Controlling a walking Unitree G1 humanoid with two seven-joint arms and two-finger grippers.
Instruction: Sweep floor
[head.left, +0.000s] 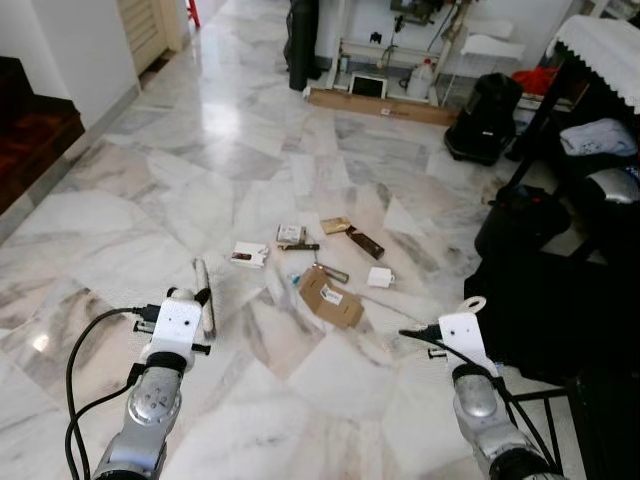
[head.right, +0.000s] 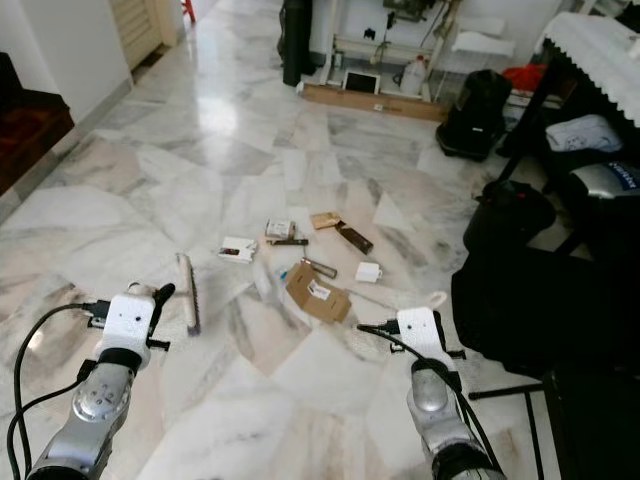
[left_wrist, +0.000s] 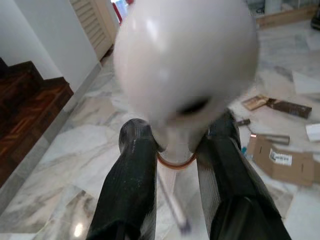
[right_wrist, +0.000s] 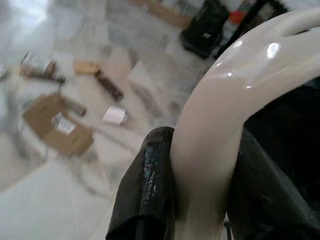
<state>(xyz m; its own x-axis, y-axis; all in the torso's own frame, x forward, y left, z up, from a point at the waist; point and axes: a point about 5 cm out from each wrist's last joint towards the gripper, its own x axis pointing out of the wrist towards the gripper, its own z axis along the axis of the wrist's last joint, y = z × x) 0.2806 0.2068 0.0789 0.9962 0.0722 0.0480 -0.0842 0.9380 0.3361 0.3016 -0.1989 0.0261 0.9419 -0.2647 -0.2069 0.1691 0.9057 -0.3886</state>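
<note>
A: Two grippers, both clenched. The left gripper (left_wrist: 175, 150) grasps a white brush handle (left_wrist: 185, 75); its brush head (head.left: 204, 295) rests on the marble floor (head.left: 200, 150) just ahead.

B: And the right gripper (right_wrist: 200, 165)?

A: It clamps a cream dustpan handle (right_wrist: 235, 85). Beyond both lies litter: a cardboard piece (head.left: 331, 297) nearest, small boxes (head.left: 249, 254) farther.

Both silver arms raised forward, left tool (left_wrist: 175, 150) clamped, right tool (right_wrist: 200, 165) clamped
</note>
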